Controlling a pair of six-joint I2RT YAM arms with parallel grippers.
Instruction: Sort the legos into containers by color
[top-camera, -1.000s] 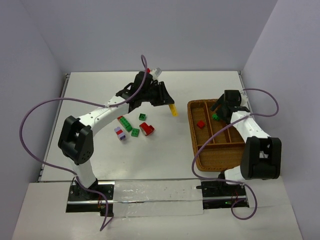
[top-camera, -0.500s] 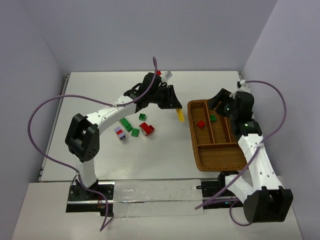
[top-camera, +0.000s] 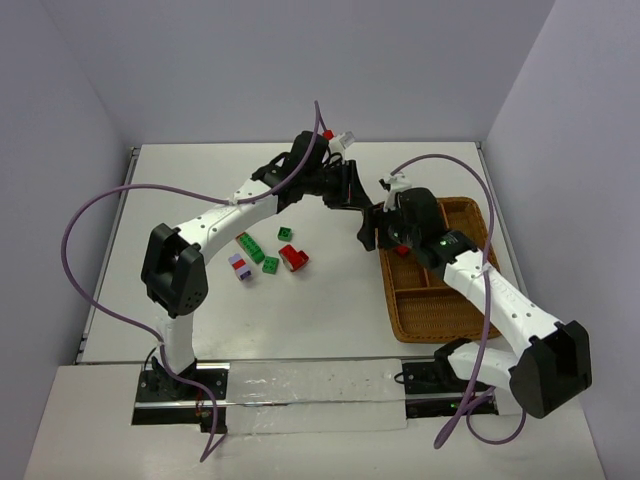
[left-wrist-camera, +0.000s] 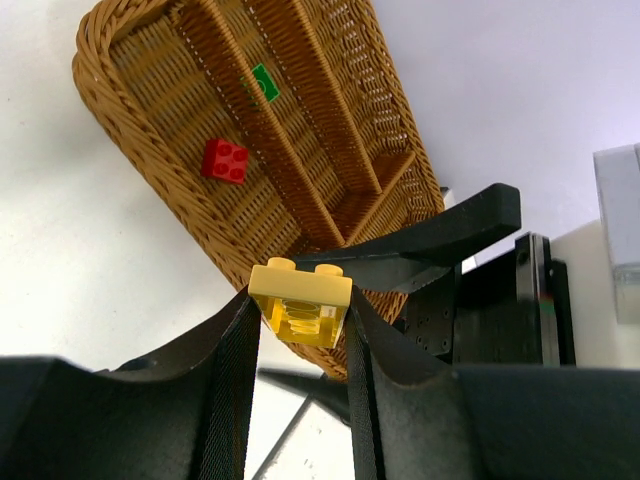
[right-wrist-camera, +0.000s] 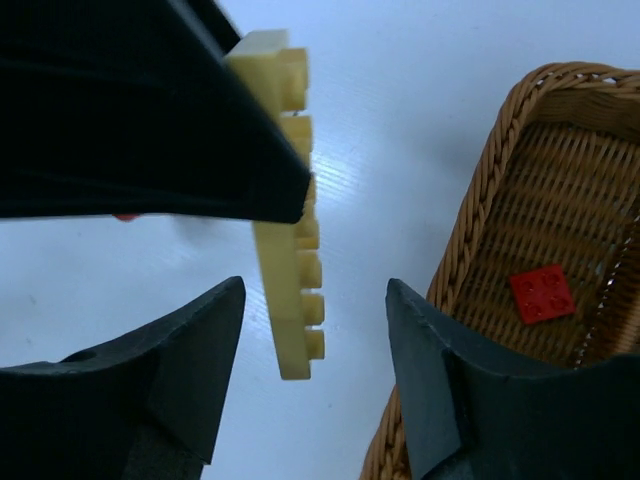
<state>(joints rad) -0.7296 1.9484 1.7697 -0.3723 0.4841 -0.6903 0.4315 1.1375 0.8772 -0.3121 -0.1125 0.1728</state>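
My left gripper (left-wrist-camera: 300, 305) is shut on a long yellow lego (left-wrist-camera: 300, 303) and holds it in the air just left of the wicker tray (left-wrist-camera: 130, 30). In the right wrist view the yellow lego (right-wrist-camera: 285, 250) hangs studs-right between the fingers of my right gripper (right-wrist-camera: 315, 330), which is open and does not touch it. The tray's containers hold a red lego (left-wrist-camera: 224, 160) and a green lego (left-wrist-camera: 264, 82) in neighbouring compartments. From above, the left gripper (top-camera: 355, 200) and right gripper (top-camera: 375, 228) meet by the tray's (top-camera: 440, 335) left rim; the yellow lego is hidden there.
Loose legos lie on the table left of centre: a green strip (top-camera: 250, 247), two small green ones (top-camera: 286, 234) (top-camera: 270, 264), a red-and-white one (top-camera: 293, 258) and a purple-and-red one (top-camera: 239, 265). Purple cables loop over both arms.
The right gripper left a green lego in the tray, swung left over its rim and narrowed around the yellow lego. The left arm carried the yellow lego right, toward the tray.
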